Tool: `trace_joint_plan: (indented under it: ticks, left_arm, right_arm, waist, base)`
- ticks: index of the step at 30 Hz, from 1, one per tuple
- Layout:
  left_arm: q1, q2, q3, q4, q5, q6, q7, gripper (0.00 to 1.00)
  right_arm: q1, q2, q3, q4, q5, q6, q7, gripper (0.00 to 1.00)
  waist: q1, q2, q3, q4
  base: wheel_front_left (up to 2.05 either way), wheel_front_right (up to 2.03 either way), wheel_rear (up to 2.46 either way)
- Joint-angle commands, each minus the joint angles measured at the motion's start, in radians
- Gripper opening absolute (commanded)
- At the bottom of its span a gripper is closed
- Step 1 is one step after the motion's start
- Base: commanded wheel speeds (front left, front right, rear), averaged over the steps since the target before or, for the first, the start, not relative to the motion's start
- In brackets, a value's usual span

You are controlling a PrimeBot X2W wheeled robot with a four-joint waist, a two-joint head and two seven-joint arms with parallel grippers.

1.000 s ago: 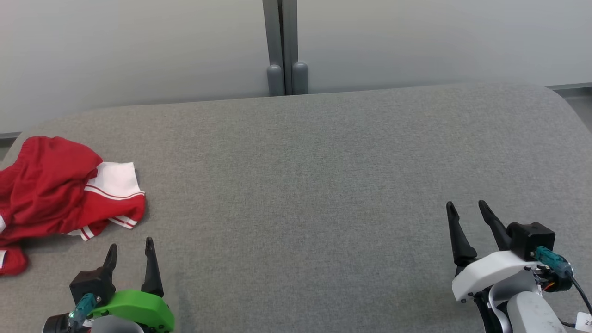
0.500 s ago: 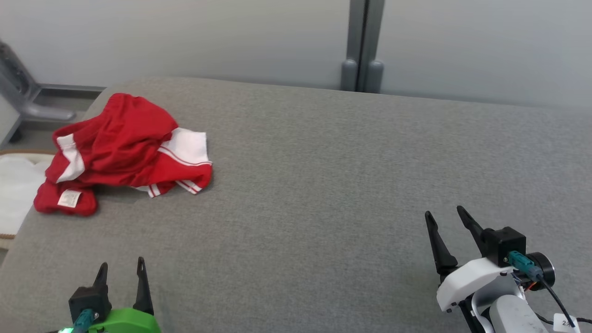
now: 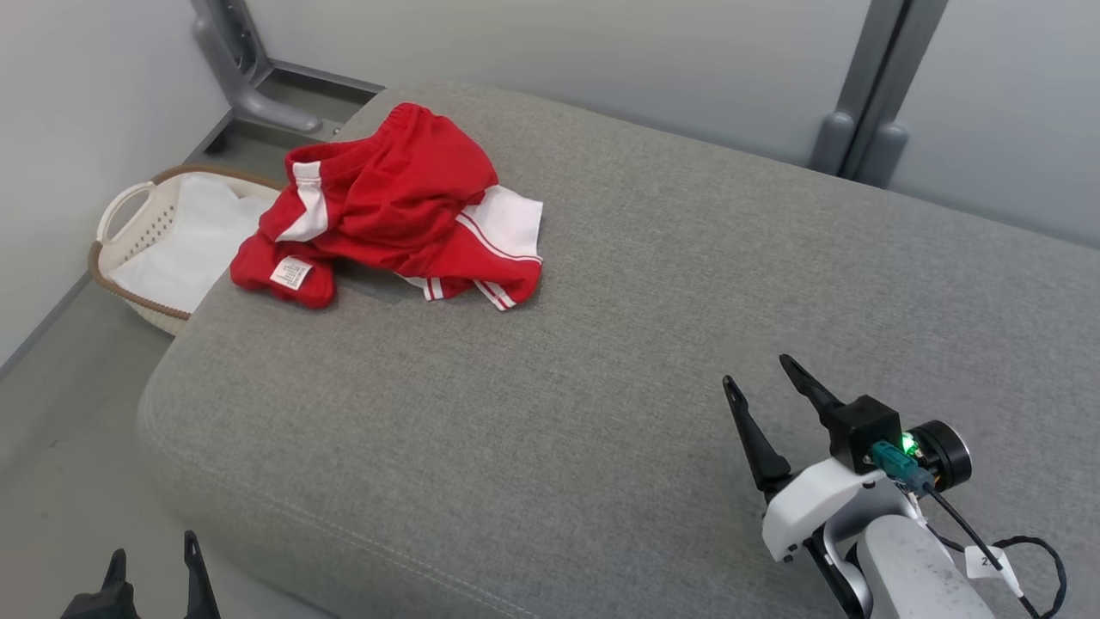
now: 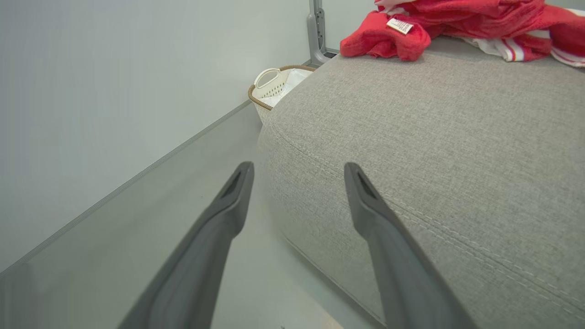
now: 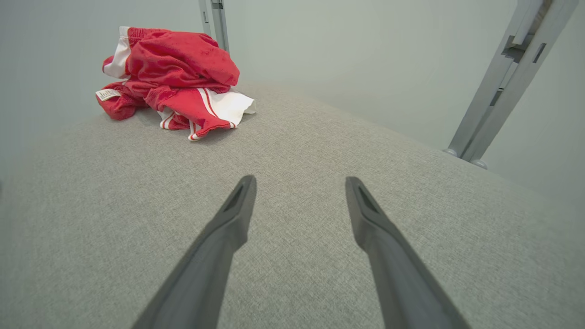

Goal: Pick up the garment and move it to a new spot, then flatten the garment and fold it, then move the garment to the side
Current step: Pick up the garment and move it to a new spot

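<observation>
Both spread and empty, the left pincer (image 3: 152, 550) and right pincer (image 3: 758, 371) sit well short of the garment (image 3: 387, 198), a crumpled red-and-white heap on the grey worktop (image 3: 601, 344). Seemingly nothing is done yet: pickup, flattening, folding and setting aside are all left.

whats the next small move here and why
Probably reach the left gripper forward over the cushion edge toward the red garment. Its jaws are open and empty, it sits off the cushion's near corner, and the garment lies crumpled at the far left corner, nearer this arm than the right gripper, which is also open.
</observation>
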Motion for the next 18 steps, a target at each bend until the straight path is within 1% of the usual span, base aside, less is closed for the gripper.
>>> trace_joint_plan:
  ticks: [1,5,9,10,12,14,15,18]
  left_arm:
    - [0.002,-0.005,0.010,0.006,0.005,-0.016,-0.006,1.00]
    - [-0.047,-0.007,0.017,0.025,-0.017,-0.058,-0.005,1.00]
    - [-0.143,0.029,-0.011,0.067,-0.054,-0.080,-0.005,1.00]
    - [-0.172,0.040,-0.037,0.073,-0.063,-0.081,-0.005,1.00]
    - [-0.245,0.075,-0.126,0.092,-0.120,-0.082,-0.005,1.00]
    - [-0.324,0.126,-0.201,0.106,-0.179,-0.082,-0.005,1.00]
    - [-0.361,0.152,-0.240,0.117,-0.214,-0.082,-0.005,1.00]
    - [-0.469,0.216,-0.319,0.129,-0.312,-0.082,-0.005,1.00]
  right_arm:
    - [-0.012,-0.007,0.003,0.008,-0.003,-0.001,-0.006,1.00]
    - [-0.025,-0.008,-0.001,0.010,0.001,-0.001,-0.006,1.00]
    - [-0.031,-0.007,-0.023,-0.008,-0.008,-0.001,-0.006,1.00]
    - [-0.033,-0.007,-0.029,-0.012,-0.012,-0.001,-0.006,1.00]
    - [-0.035,-0.008,-0.050,-0.024,-0.022,-0.001,-0.006,1.00]
    - [-0.039,-0.007,-0.065,-0.038,-0.034,-0.001,-0.006,1.00]
    - [-0.050,-0.007,-0.065,-0.046,-0.044,-0.001,-0.006,1.00]
    - [-0.075,-0.007,-0.060,-0.062,-0.065,-0.001,-0.006,1.00]
  waist:
    - [0.0000,0.0000,0.038,0.044]
    - [0.0000,0.0000,0.054,0.043]
    - [0.0000,0.0000,0.082,0.039]
    - [0.0000,0.0000,0.090,0.038]
    - [0.0000,0.0000,0.112,0.036]
    - [0.0000,0.0000,0.136,0.034]
    - [0.0000,0.0000,0.154,0.023]
    - [0.0000,0.0000,0.208,-0.012]
  base:
    - [0.00,0.00,0.00]
    - [0.00,0.00,0.00]
    - [0.00,0.00,0.00]
    - [0.00,0.00,0.00]
    - [0.00,0.00,0.00]
    - [0.00,0.00,0.00]
    - [0.00,0.00,0.00]
    - [0.00,0.00,0.00]
